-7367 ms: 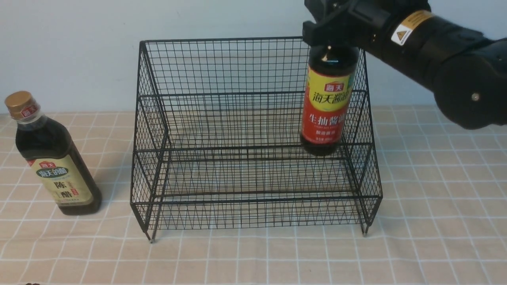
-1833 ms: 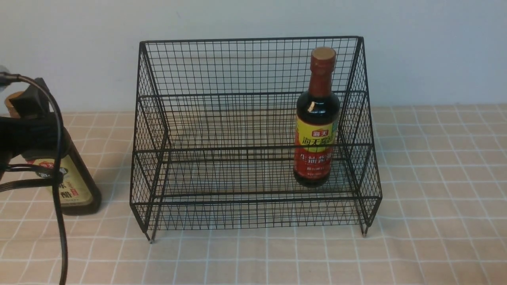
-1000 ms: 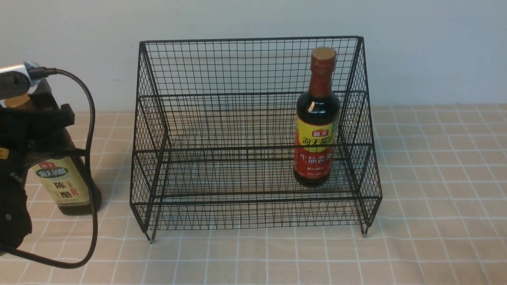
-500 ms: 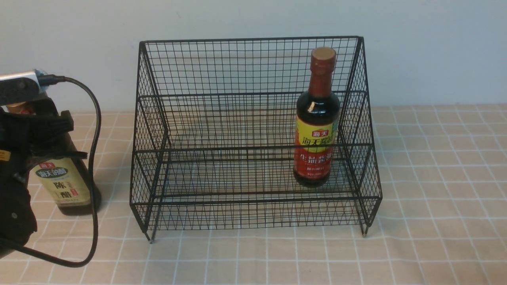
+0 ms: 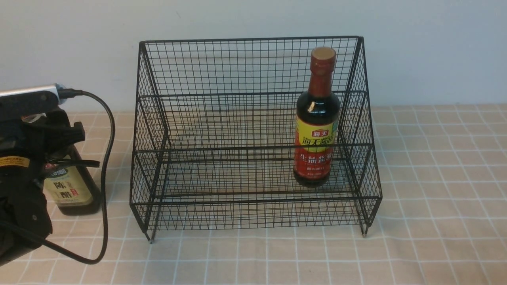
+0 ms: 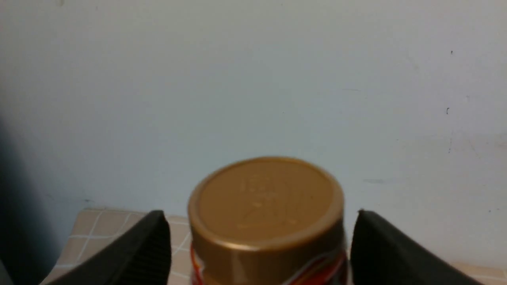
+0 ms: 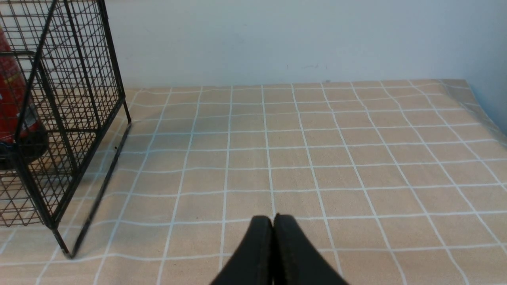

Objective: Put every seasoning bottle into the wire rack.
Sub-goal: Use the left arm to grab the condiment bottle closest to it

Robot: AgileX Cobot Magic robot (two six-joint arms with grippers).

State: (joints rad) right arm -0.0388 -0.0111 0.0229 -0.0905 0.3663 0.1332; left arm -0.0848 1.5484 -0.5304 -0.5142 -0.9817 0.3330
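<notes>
The black wire rack (image 5: 249,39) is sitting in the middle of the checked cloth (image 5: 435,198). The round bottle with the red-brown cap (image 5: 317,130) is standing straight up inside the rack. It is resting on the lower step, at the rack's 3 o'clock end, close to the side mesh.

The square bottle with the gold cap (image 5: 73,190) is standing on the cloth outside the rack, at the rack's 9 o'clock side, a little apart from it. In the front view the left arm (image 5: 20,190) is covering most of it, so only the lower label and dark bottom are showing. The left gripper (image 6: 261,215) is sitting around the gold cap (image 6: 265,202) with its jaws spread wide. One black finger (image 6: 146,245) is waiting on each side of the cap. A thin gap is showing on both sides, so they are not touching it.

The right gripper (image 7: 273,237) is hanging low over bare cloth past the rack's 3 o'clock side. Its two fingers are pressing flat together and are holding nothing
</notes>
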